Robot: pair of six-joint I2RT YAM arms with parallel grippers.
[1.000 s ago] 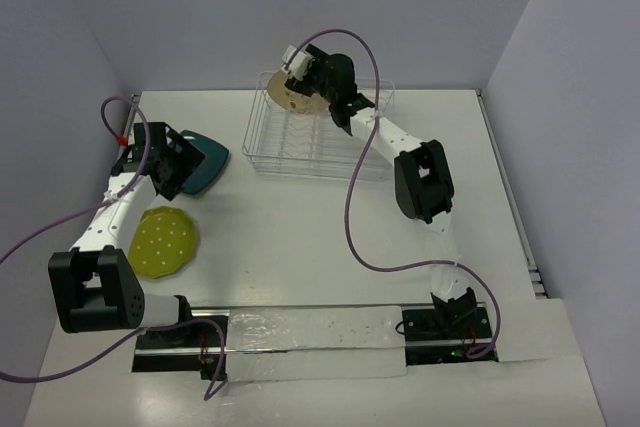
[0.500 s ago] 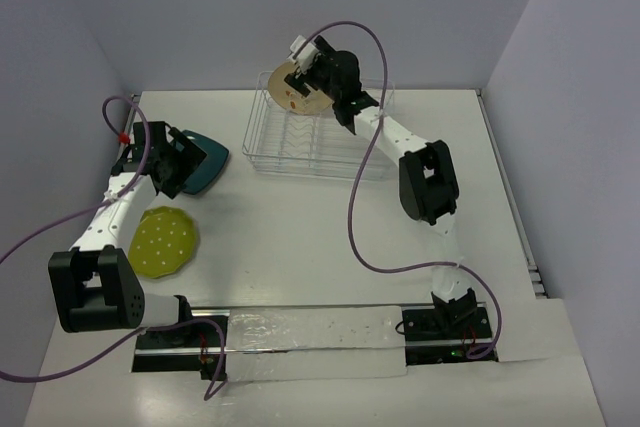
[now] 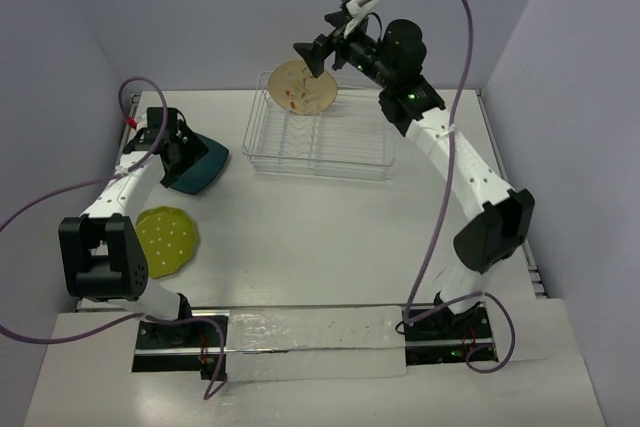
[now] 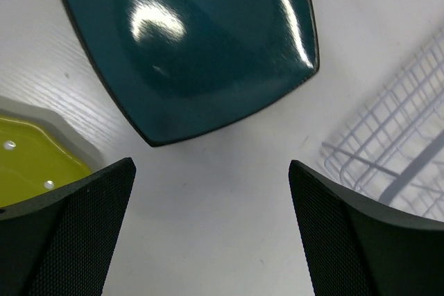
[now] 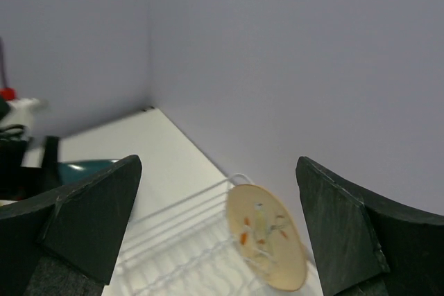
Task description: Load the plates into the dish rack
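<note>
The beige floral plate (image 3: 303, 88) stands on edge in the back left of the wire dish rack (image 3: 345, 152); it also shows in the right wrist view (image 5: 267, 237). My right gripper (image 3: 325, 42) is open and empty, raised above and in front of the plate, apart from it. The dark teal plate (image 3: 205, 162) lies flat on the table left of the rack. My left gripper (image 3: 178, 159) is open and empty just over its near-left edge; in the left wrist view the teal plate (image 4: 201, 39) lies ahead of the fingers (image 4: 361, 233). The lime-green dotted plate (image 3: 167, 240) lies flat near the left arm.
The rack's corner (image 4: 395, 150) shows right of the teal plate in the left wrist view. The green plate's rim (image 4: 31, 161) is at that view's left edge. Walls close the table on the left, back and right. The arm bases sit on a rail at the near edge.
</note>
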